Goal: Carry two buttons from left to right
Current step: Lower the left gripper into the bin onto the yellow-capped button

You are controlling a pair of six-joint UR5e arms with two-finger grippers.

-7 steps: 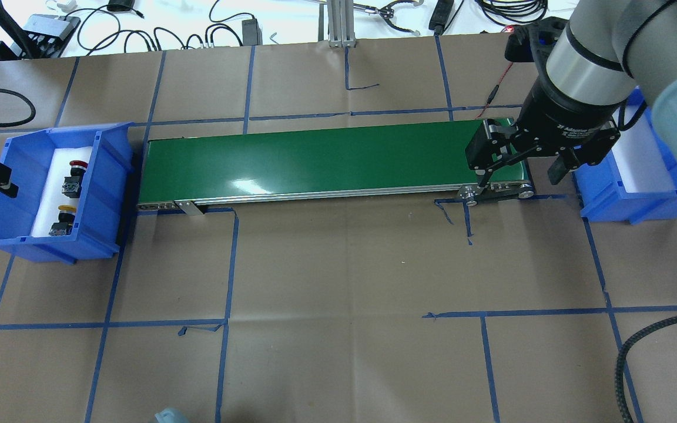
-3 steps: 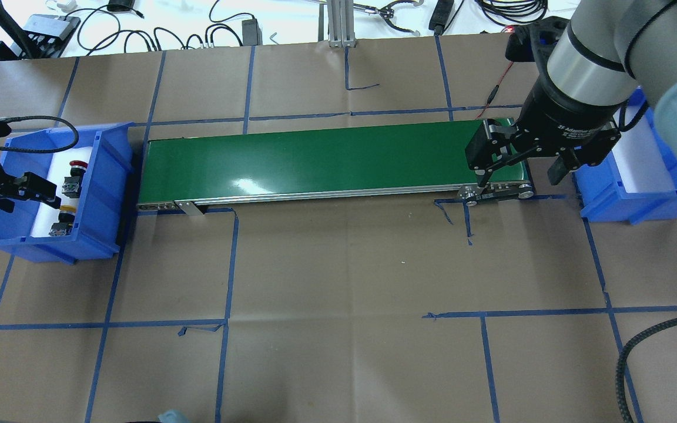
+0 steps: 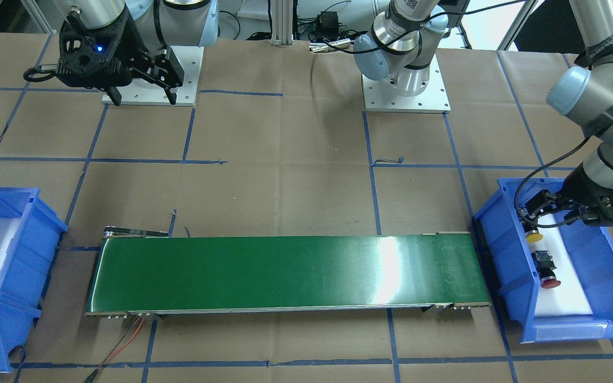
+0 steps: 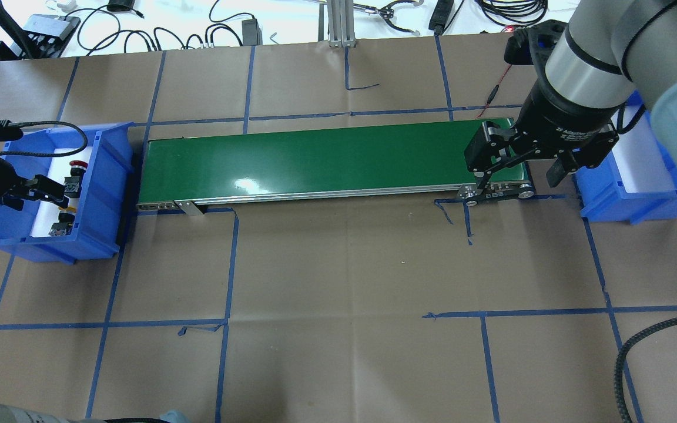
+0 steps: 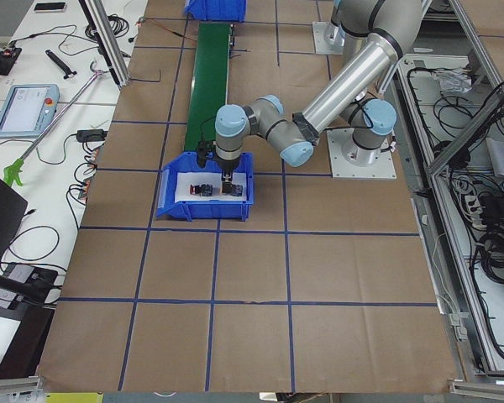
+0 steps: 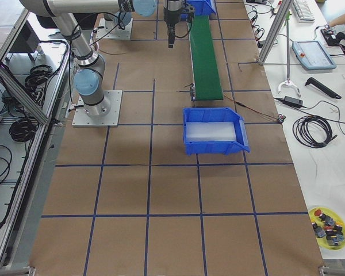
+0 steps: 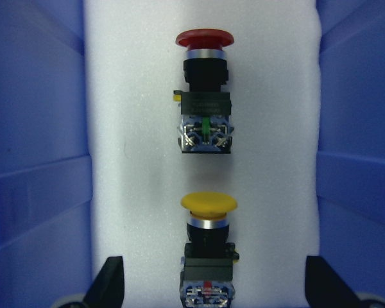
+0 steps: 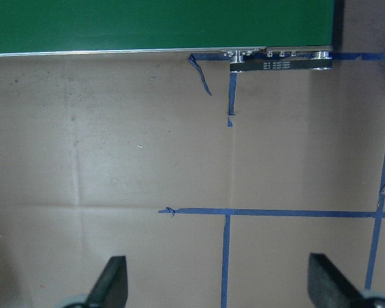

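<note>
Two buttons lie on white foam in the left blue bin. The red-capped button is farther along the foam and the yellow-capped button is nearer my wrist camera. Both show in the front view, yellow and red. My left gripper is open and hovers over the bin, its fingers wide on either side of the yellow button's body. My right gripper is open and empty above the table beside the conveyor; its wrist view shows brown paper below.
A green conveyor belt runs between the left bin and the right blue bin, which holds only white foam. Blue tape lines cross the brown paper. Cables and tools lie along the far table edge.
My left gripper has moved from the bin's outer left side inward over the foam, to above the yellow button. The right arm has barely moved.
</note>
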